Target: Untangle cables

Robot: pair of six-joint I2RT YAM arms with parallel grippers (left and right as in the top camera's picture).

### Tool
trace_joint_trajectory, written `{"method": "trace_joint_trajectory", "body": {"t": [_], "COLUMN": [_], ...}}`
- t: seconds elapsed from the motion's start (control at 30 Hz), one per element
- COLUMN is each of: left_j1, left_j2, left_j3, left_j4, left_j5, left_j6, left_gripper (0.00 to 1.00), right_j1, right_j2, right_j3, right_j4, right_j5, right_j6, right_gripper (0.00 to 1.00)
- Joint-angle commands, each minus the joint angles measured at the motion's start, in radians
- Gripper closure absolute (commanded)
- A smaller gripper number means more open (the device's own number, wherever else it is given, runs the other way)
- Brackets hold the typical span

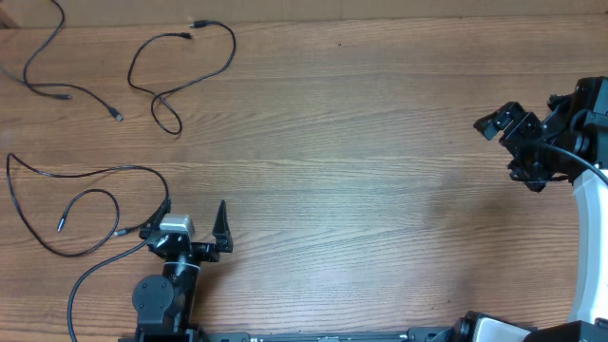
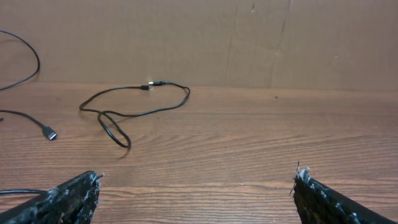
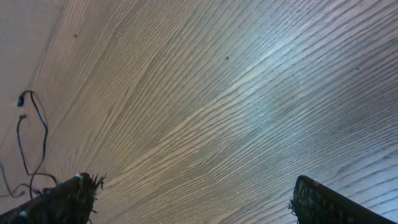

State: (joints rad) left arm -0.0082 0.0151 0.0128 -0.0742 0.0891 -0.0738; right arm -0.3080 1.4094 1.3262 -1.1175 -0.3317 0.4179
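Three separate black cables lie on the wooden table's left side. One looped cable (image 1: 180, 62) is at the back, a second cable (image 1: 43, 57) lies in the far left corner, and a third cable (image 1: 85, 190) curls beside my left arm. My left gripper (image 1: 195, 211) is open and empty near the front edge, pointing toward the looped cable (image 2: 137, 106), which lies well ahead of the left gripper (image 2: 198, 177). A plug end (image 2: 48, 132) lies to its left. My right gripper (image 1: 496, 149) hangs open at the far right, and in its own view the right gripper (image 3: 193, 186) holds nothing, with a cable (image 3: 34, 137) far off.
A cardboard wall (image 2: 249, 37) closes the table's back edge. The third cable's strand (image 1: 95, 271) runs close past the left arm's base (image 1: 161, 294). Bare wood (image 1: 361, 171) spans the space between the two arms.
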Motion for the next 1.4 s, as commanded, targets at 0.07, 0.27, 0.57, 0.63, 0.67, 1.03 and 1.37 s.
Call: {"method": "trace_joint_trajectory", "body": {"t": [0.07, 0.27, 0.57, 0.63, 0.67, 1.03, 1.37], "left_j1": [-0.005, -0.005, -0.005, -0.005, -0.005, -0.005, -0.005], "left_j2": [-0.011, -0.011, -0.011, -0.011, -0.011, -0.011, -0.011], "left_j3": [-0.008, -0.008, -0.008, -0.008, -0.008, -0.008, -0.008], "left_j4": [0.003, 0.002, 0.003, 0.003, 0.003, 0.003, 0.003], "left_j5": [-0.011, -0.011, -0.011, -0.011, -0.011, -0.011, -0.011], "left_j6": [0.018, 0.018, 0.018, 0.018, 0.018, 0.018, 0.018], "left_gripper": [0.00, 0.00, 0.01, 0.00, 0.00, 0.00, 0.00], "right_j1": [-0.003, 0.084, 0.312, 0.322, 0.325, 0.325, 0.326], "right_j2": [0.001, -0.065, -0.488, -0.589, -0.649, -0.937, -1.135], "right_j3": [0.008, -0.063, -0.527, -0.613, -0.663, -0.841, -1.003], "right_j4": [0.005, 0.060, 0.422, 0.481, 0.512, 0.613, 0.808], "right_j5": [0.010, 0.010, 0.290, 0.290, 0.291, 0.293, 0.302], "right_j6": [-0.004, -0.004, -0.005, -0.005, -0.005, -0.107, -0.215], "right_gripper": [0.00, 0.00, 0.00, 0.00, 0.00, 0.00, 0.00]}}
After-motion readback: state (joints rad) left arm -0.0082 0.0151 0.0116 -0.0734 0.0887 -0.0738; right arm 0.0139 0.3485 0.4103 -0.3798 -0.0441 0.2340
